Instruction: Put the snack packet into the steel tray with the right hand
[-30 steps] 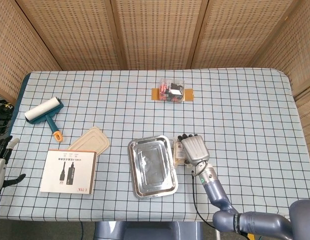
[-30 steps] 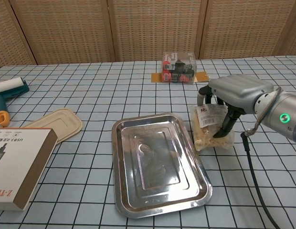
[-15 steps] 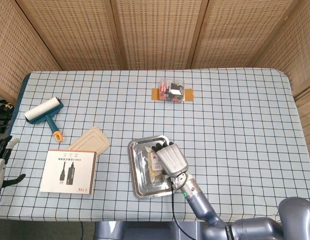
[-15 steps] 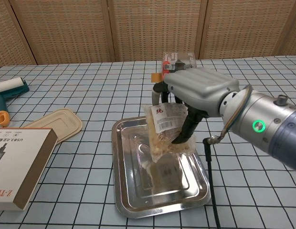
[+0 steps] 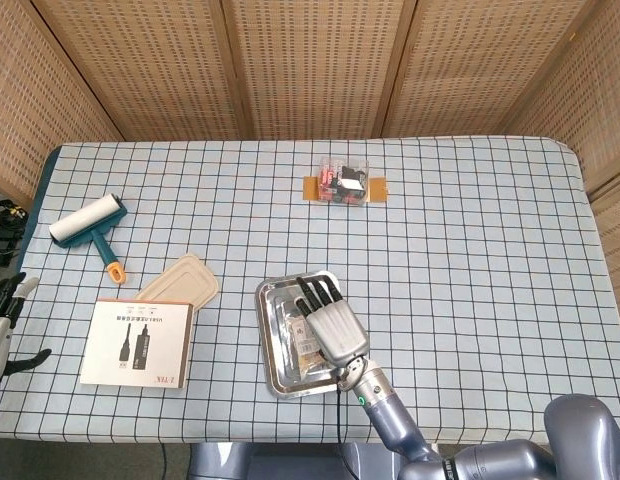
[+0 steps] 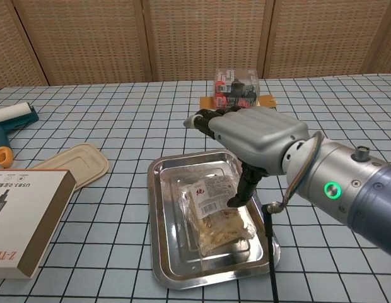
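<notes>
Steel tray [image 6: 159, 189] holds the snack packet [image 6: 211, 211]; right hand [image 6: 252, 132] spread wide above

— What's around me?
— A table [image 5: 470, 200] under a white cloth gridded in dark lines stretches out ahead of my hand and to both sides.
— And beyond it?
— Woven rattan screen panels [image 5: 310, 65] in wooden frames stand past my fingertips, folding round the far edge. The light is even and soft, without hard shadows.

Glossy metal steel tray [image 6: 159, 208]; clear crinkled plastic snack packet [image 6: 213, 214]; matt checked cloth tablecloth [image 6: 120, 132]
</notes>
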{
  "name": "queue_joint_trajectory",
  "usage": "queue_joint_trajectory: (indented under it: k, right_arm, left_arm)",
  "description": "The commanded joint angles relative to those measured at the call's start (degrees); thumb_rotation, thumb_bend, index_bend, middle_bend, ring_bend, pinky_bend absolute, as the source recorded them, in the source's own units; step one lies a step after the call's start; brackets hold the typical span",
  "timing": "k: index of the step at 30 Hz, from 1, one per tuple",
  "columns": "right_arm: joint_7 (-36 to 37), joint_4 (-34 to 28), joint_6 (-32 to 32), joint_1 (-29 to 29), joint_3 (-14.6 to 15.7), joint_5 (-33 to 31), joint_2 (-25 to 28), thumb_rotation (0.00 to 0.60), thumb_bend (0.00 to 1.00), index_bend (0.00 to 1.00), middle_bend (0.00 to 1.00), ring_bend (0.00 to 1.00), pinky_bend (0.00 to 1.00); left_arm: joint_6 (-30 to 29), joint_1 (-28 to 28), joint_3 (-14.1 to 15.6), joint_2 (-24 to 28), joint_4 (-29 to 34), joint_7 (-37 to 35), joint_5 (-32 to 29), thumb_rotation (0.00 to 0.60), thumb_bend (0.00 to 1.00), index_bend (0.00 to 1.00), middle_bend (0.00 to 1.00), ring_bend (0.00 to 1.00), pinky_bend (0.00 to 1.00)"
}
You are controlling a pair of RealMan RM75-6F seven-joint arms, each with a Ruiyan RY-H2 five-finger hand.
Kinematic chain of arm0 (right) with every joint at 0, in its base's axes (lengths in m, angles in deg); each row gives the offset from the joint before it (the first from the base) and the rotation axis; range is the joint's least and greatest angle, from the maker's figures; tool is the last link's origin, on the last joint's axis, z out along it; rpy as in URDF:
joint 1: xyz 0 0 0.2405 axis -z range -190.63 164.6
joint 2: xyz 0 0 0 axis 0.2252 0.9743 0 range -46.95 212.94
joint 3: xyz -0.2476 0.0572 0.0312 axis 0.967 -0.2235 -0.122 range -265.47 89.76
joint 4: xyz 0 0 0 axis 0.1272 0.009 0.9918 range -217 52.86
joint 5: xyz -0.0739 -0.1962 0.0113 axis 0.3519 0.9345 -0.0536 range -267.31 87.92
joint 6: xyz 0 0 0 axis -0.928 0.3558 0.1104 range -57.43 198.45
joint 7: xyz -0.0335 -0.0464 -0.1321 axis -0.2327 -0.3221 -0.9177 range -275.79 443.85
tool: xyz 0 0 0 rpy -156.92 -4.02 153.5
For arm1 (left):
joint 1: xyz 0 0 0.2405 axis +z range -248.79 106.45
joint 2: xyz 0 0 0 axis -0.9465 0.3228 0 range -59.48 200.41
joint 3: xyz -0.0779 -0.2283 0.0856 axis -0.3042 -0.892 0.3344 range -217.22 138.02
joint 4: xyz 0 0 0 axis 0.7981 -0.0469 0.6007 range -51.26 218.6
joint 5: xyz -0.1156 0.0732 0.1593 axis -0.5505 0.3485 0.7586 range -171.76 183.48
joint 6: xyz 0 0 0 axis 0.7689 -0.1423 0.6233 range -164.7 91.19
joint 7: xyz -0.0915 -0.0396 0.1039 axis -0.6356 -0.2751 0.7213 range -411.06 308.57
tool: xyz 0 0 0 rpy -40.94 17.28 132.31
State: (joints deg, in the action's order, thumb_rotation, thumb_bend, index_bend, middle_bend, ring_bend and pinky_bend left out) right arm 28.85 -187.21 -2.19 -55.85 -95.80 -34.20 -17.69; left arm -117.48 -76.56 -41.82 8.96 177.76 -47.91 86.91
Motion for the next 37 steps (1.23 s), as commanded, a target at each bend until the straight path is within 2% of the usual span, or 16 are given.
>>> queue_joint_trajectory:
  k: [1, 9, 11, 16, 21, 31, 37]
  right_arm:
    - [-1.28, -2.25, -1.63, 0.47, 0.52, 0.29, 0.54, 0.600, 0.11, 0.04, 0.00, 0.00, 0.00]
    - [-4.17, -4.58, -5.97, 1.85, 1.53, 3.33, 4.17, 0.600, 0.11, 0.04, 0.00, 0.00, 0.00]
    - [-3.89, -5.52, -8.96, 3.85, 2.61, 5.62, 7.87, 0.600, 0.11, 0.04, 0.00, 0.00, 0.00]
    - [4.34, -6.57, -11.64, 8.40, 5.47, 11.48, 15.03, 0.600, 0.11, 0.04, 0.00, 0.00, 0.00]
    - [16.06, -2.21, -14.34, 14.24, 9.63, 18.12, 21.98, 0.600, 0.11, 0.03, 0.00, 0.00, 0.00]
    - [36.19, 8.99, -20.18, 24.92, 12.84, 23.42, 26.92, 0.600, 0.11, 0.01, 0.00, 0.00, 0.00]
    - [42.44, 13.60, -21.95, 28.65, 12.71, 25.55, 27.48, 0.600, 0.11, 0.00, 0.00, 0.00, 0.00]
  left_arm:
    - [-0.10, 0.03, -0.01, 0.10, 0.10, -0.09, 0.00, 0.600, 0.12, 0.00, 0.00, 0.00, 0.00]
    - [-0.49, 0.17, 0.00, 0.16, 0.00, -0.34, 0.21, 0.600, 0.12, 0.00, 0.00, 0.00, 0.00]
    - [-0.68, 0.20, 0.01, 0.18, -0.19, -0.42, 0.43, 0.600, 0.12, 0.00, 0.00, 0.00, 0.00]
    - [-1.19, 0.23, -0.09, -0.12, -0.42, -0.18, 0.76, 0.600, 0.12, 0.00, 0.00, 0.00, 0.00]
    - [-2.61, 0.52, -0.20, -0.71, -0.73, 0.01, 1.68, 0.600, 0.12, 0.00, 0.00, 0.00, 0.00]
    - [-3.56, 0.55, -0.27, -1.80, -2.32, -0.49, 2.77, 0.600, 0.11, 0.00, 0.00, 0.00, 0.00]
    - [-3.85, 0.64, -0.16, -1.95, -2.30, -0.22, 3.11, 0.600, 0.11, 0.00, 0.00, 0.00, 0.00]
